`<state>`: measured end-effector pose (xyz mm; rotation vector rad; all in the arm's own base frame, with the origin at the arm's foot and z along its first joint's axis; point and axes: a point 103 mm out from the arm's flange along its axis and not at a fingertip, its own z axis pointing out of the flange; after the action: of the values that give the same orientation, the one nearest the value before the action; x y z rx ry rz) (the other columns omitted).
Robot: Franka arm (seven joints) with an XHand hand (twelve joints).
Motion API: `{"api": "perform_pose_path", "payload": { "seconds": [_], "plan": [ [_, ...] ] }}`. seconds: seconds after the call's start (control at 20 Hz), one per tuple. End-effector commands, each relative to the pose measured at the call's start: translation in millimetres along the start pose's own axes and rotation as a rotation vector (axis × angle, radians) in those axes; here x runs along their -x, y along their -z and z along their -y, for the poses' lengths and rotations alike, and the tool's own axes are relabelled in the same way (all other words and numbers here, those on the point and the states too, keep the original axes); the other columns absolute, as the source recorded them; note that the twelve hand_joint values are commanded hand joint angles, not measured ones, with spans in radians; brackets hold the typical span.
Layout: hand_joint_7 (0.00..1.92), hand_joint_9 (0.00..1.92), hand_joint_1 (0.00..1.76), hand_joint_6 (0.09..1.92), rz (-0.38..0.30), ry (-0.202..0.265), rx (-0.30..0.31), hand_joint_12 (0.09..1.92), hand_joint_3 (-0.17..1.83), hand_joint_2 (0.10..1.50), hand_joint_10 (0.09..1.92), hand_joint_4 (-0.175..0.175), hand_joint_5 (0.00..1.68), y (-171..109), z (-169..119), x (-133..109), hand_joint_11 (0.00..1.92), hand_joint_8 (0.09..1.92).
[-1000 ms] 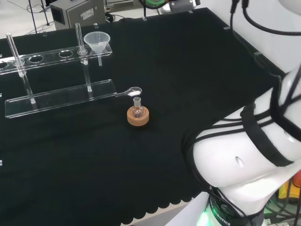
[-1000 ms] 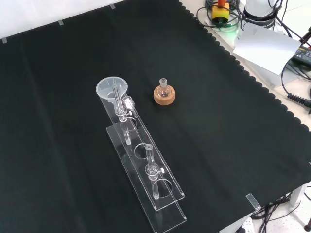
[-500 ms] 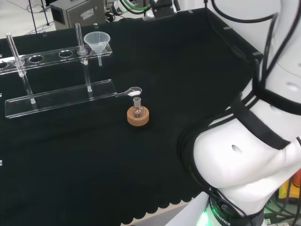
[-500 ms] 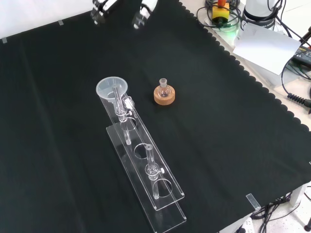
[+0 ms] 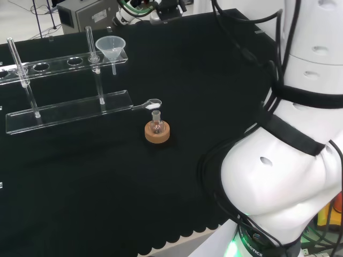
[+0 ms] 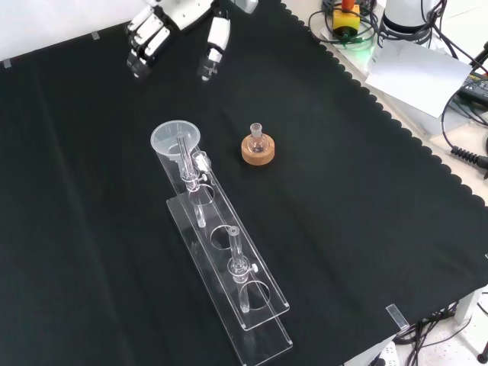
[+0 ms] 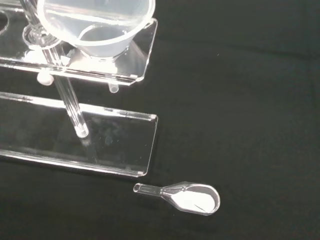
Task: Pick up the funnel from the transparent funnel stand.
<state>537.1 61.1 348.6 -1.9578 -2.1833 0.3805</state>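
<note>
Funnel (image 6: 176,138) seated in end hole of clear funnel stand (image 6: 229,263), upright. Hand (image 6: 171,30) above and apart, front view top, fingers relaxed, spread, holding nothing. Small flask (image 6: 257,139) on cork ring (image 6: 258,152) beside stand. Clear scoop (image 7: 186,196) near stand base.

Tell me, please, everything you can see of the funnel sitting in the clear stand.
The funnel is translucent, whitish plastic by its look: a wide round cone narrowing to a thin stem. It sits upright in the end hole of the transparent funnel stand, its stem hanging below the upper shelf, beside one of the stand's upright rods. It looks empty. Nothing but the stand touches it; the hand hovers apart from it, fingers open.
</note>
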Motion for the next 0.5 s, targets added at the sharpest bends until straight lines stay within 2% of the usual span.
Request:
{"api": "perform_pose_path", "payload": {
  "seconds": [0.05, 0.3, 0.5],
  "plan": [
    [0.00, 0.17, 0.43, 0.09, 0.005, 0.041, -0.084, 1.45, 0.13, 0.94, 0.76, -0.068, 0.13, -6.3, -15.9, -14.2, 0.03, 0.55],
    [0.00, 0.20, 0.40, 0.09, 0.029, 0.045, -0.129, 1.46, 0.12, 0.90, 0.77, -0.071, 0.12, -11.8, -20.6, -23.0, 0.07, 0.59],
    [0.00, 0.16, 0.48, 0.09, 0.056, 0.040, -0.148, 1.47, 0.11, 0.86, 0.78, -0.087, 0.08, -16.7, -26.0, -30.0, 0.07, 0.52]
  ]
}}
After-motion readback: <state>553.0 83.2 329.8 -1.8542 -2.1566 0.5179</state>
